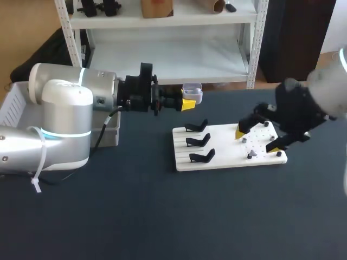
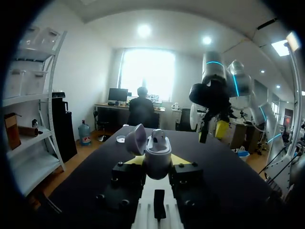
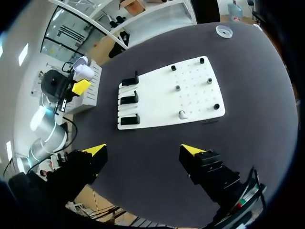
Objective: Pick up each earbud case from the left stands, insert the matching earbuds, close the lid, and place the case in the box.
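**Head view.** The left arm (image 1: 59, 116) lies level over the far left part of the table (image 1: 135, 216). Its left gripper (image 1: 187, 103) points toward the middle and is clamped on an open earbud case (image 1: 192, 93). The case is held in the air just past the far left corner of the white board (image 1: 227, 160). The right arm (image 1: 320, 92) comes in from the right. The right gripper (image 1: 259, 138) hangs over the board's right half, fingers spread wide with nothing between them. Three black stands (image 1: 198, 141) line the board's left edge. Bare dark table runs along the whole near edge. A pale box (image 1: 110, 132) sits at the table's left edge, partly behind the left arm.

**Left wrist view.** The case stands upright between the two yellow fingertips (image 2: 180, 159), both touching it. Its lid (image 2: 136, 138) is swung open to one side. The right arm hangs ahead, above the table.

**Right wrist view.** The yellow tips stand far apart above bare table, with the board ahead of them. Black pegs (image 3: 208, 81) and a small pale piece (image 3: 182, 114) sit on the board's half away from the stands. A small round white thing (image 3: 223, 31) lies near the table's far edge.
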Robot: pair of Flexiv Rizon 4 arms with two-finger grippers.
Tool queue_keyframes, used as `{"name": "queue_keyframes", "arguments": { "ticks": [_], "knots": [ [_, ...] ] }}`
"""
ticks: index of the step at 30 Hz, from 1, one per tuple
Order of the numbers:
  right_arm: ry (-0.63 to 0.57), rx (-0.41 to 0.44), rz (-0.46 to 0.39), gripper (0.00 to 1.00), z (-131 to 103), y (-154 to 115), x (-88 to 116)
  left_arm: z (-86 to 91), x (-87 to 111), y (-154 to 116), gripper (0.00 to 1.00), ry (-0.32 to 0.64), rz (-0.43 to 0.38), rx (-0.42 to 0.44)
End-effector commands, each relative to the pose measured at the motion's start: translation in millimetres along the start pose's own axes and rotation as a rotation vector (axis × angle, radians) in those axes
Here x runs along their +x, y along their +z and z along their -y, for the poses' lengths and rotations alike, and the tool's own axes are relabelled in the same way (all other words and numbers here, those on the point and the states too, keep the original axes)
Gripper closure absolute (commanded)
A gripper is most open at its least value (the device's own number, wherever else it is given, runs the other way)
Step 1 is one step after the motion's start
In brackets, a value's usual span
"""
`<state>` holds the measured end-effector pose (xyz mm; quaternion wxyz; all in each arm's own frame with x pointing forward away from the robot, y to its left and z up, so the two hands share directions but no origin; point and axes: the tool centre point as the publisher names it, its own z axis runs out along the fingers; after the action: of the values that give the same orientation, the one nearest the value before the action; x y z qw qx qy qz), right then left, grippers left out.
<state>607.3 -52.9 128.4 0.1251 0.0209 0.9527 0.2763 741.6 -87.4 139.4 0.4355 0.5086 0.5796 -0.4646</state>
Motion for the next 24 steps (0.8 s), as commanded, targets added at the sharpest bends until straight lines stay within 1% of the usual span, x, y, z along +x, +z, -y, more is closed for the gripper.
{"name": "queue_keyframes", "arguments": {
  "ticks": [1, 2, 4, 5, 6, 7, 8, 9, 10, 15, 16, 18, 19, 24],
  "knots": [
    [-0.012, 0.050, 0.181, 0.00, 9.4, 28.3, -7.9, 0.9, 0.4, 0.2, 1.00, 0.001, 0.002, -0.003],
    [-0.026, 0.080, 0.174, 0.00, 13.4, 32.1, -9.0, 0.9, 0.4, 0.2, 1.00, 0.001, 0.002, -0.003],
    [-0.004, 0.073, 0.164, 0.00, 18.4, 36.9, -11.3, 0.9, 0.4, 0.2, 1.00, 0.001, 0.002, -0.003],
    [-0.029, 0.105, 0.158, 0.00, 22.3, 39.6, -11.6, 0.9, 0.4, 0.2, 1.00, 0.001, 0.002, -0.003],
    [-0.022, 0.098, 0.159, 0.00, 25.0, 41.0, -12.6, 0.9, 0.4, 0.2, 1.00, 0.001, 0.002, -0.003],
    [-0.014, 0.120, 0.143, 0.00, 28.4, 42.5, -13.2, 0.9, 0.4, 0.2, 1.00, 0.001, 0.002, -0.003],
    [-0.025, 0.134, 0.147, 0.00, 31.9, 43.6, -13.9, 0.9, 0.4, 0.2, 1.00, 0.001, 0.002, -0.003],
    [-0.008, 0.138, 0.143, 0.00, 34.3, 43.9, -15.0, 0.9, 0.4, 0.2, 1.00, 0.001, 0.002, -0.003],
    [-0.015, 0.162, 0.142, 0.00, 37.7, 44.3, -15.8, 0.9, 0.4, 0.2, 1.00, 0.001, 0.002, -0.003],
    [0.006, 0.195, 0.151, 0.00, 48.8, 41.3, -17.6, 0.9, 0.4, 0.2, 1.00, 0.001, 0.002, -0.003],
    [0.009, 0.196, 0.150, 0.00, 50.7, 41.0, -17.3, 0.9, 0.4, 0.2, 1.00, 0.001, 0.002, -0.003],
    [0.005, 0.231, 0.149, 0.00, 54.6, 40.6, -15.6, 0.9, 0.4, 0.2, 1.00, 0.001, 0.002, -0.003],
    [0.023, 0.228, 0.144, 0.00, 55.7, 40.5, -14.4, 0.9, 0.4, 0.2, 1.00, 0.001, 0.002, -0.003],
    [0.070, 0.286, 0.097, 0.00, 61.1, 46.3, -5.2, 0.9, 0.4, 0.2, 1.00, 0.001, 0.002, -0.003]
  ]
}}
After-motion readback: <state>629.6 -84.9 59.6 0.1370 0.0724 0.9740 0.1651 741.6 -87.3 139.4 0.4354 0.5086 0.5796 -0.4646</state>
